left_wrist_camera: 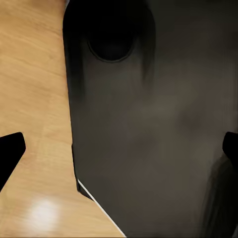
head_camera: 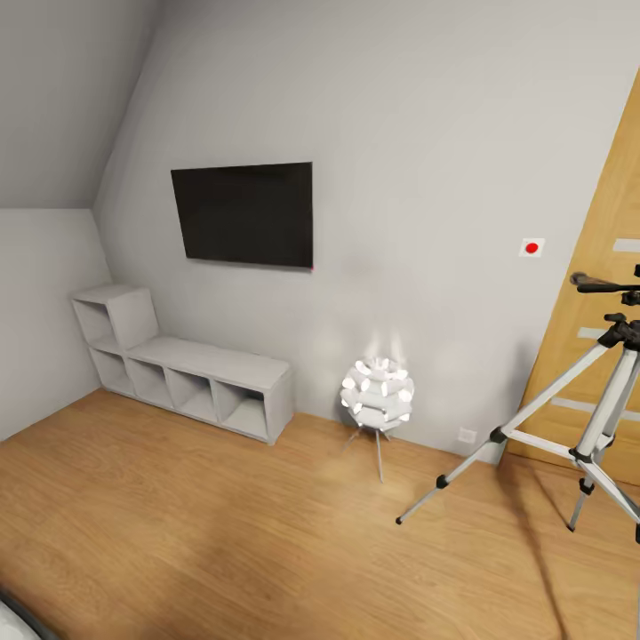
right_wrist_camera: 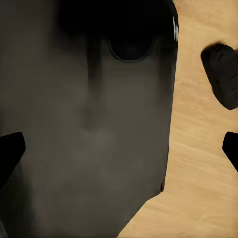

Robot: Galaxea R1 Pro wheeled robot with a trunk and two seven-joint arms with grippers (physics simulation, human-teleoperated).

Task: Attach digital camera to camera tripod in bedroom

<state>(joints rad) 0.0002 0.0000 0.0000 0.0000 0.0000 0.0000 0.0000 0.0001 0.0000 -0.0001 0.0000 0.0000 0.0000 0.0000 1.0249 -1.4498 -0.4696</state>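
Head view: the bedroom, grey walls, sloped ceiling at upper left, wood plank floor [head_camera: 222,533]. The camera tripod [head_camera: 587,418] stands at the right edge, in front of a wooden door [head_camera: 613,293]. Its 3 silver legs are splayed wide, which is what keeps it steady on the floor. The black head and long pan handle [head_camera: 600,284] are partly cut off by the frame. Nothing visible is mounted on the part of the head that shows. A wall TV [head_camera: 243,213] hangs above a low grey cube shelf [head_camera: 191,369]. A white globe lamp [head_camera: 377,393] on thin legs stands between shelf and tripod, lit. A small white wall plate with a red dot [head_camera: 532,248] sits beside the door. No brand or readable writing anywhere.

Left wrist view: left gripper [left_wrist_camera: 119,153], dark fingertips at both edges of the picture, spread wide with nothing between them. It hangs over a dark robot body panel [left_wrist_camera: 148,134] and floor, apparently parked for driving.

Right wrist view: right gripper [right_wrist_camera: 119,151], fingertips likewise wide apart and empty. A small black object [right_wrist_camera: 223,74] lies on the floor nearby, too cropped to name; possibly the digital camera, but I cannot tell. No lettering.
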